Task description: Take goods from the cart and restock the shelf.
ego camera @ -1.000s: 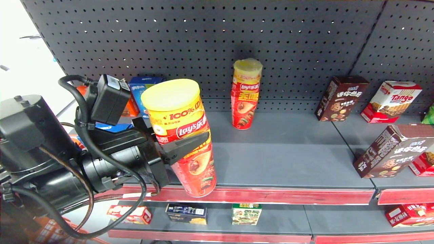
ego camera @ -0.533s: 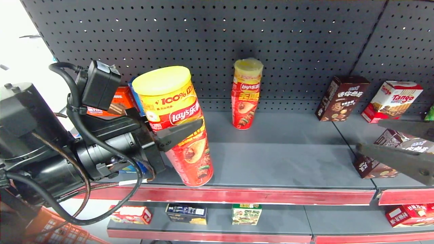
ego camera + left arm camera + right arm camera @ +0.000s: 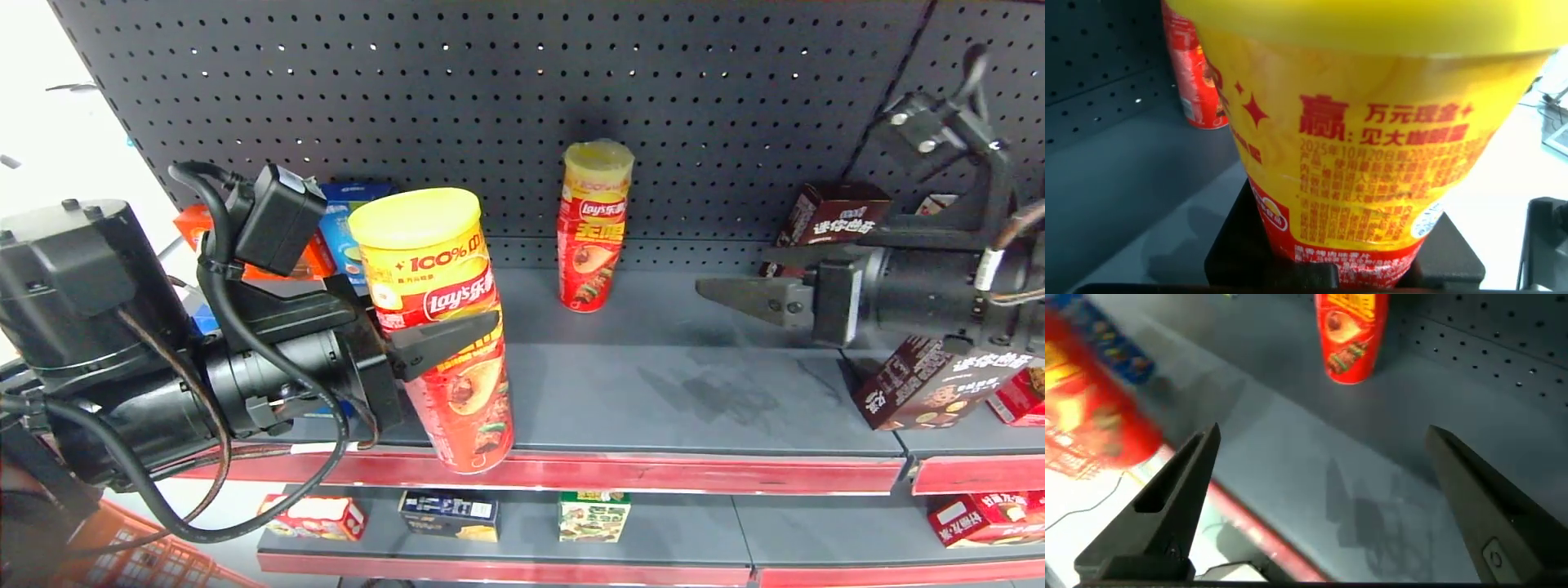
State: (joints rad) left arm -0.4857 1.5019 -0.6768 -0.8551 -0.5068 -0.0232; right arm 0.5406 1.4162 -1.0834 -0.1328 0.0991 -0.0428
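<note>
My left gripper (image 3: pixel 441 336) is shut on a tall chips can (image 3: pixel 437 327) with a yellow lid and red lower half. It holds the can slightly tilted over the front left of the grey shelf (image 3: pixel 653 392). Up close, that can (image 3: pixel 1372 147) sits between the jaws. A second, matching can (image 3: pixel 594 224) stands upright at the back of the shelf by the pegboard. My right gripper (image 3: pixel 735 282) hangs open above the right part of the shelf, pointing left. Its wide-apart fingers (image 3: pixel 1176 490) frame the standing can (image 3: pixel 1351 335), well short of it.
Brown biscuit boxes (image 3: pixel 824 220) (image 3: pixel 939 380) and red boxes stand on the right. A blue box (image 3: pixel 347 212) and an orange box (image 3: pixel 306 257) sit behind my left arm. Small boxes (image 3: pixel 593 514) line the lower shelf. The red cart (image 3: pixel 139 559) is at bottom left.
My right arm has come in from the right edge and moved further in over the shelf, pointing left. My left arm has shifted the held can a little left and back again.
</note>
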